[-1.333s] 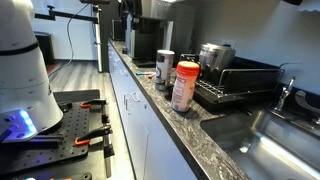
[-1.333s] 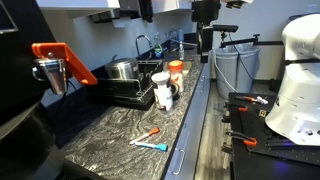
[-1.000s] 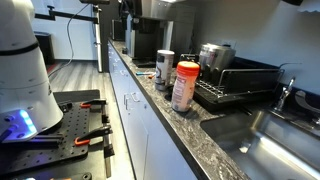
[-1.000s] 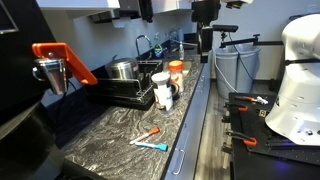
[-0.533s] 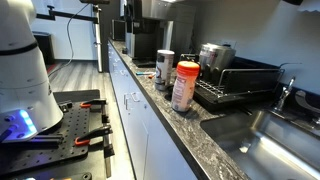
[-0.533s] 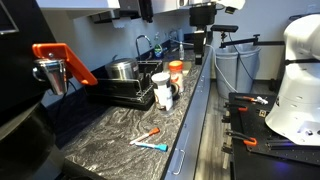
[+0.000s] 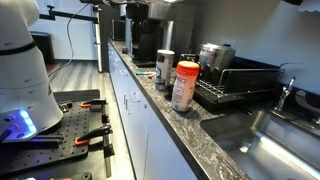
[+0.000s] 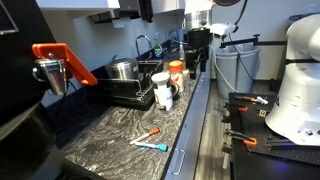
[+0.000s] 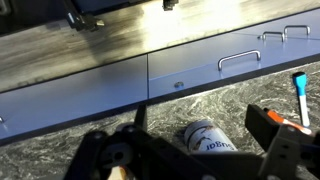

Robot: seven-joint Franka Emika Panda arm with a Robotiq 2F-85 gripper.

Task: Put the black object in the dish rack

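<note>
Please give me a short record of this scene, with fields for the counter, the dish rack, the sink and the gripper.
counter: red-lidded jar standing beside a grey can; two pens lying further along
dish rack: holds a steel pot
sink: next to the rack
gripper: above the counter, fingers apart in the wrist view, holding nothing

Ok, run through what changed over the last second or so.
The arm moved: in an exterior view the gripper has come lower over the counter and shifted slightly left in the picture. It took hold of nothing; in the wrist view it looks open and empty. The dish rack, the red-lidded jar and the pens stayed put.
</note>
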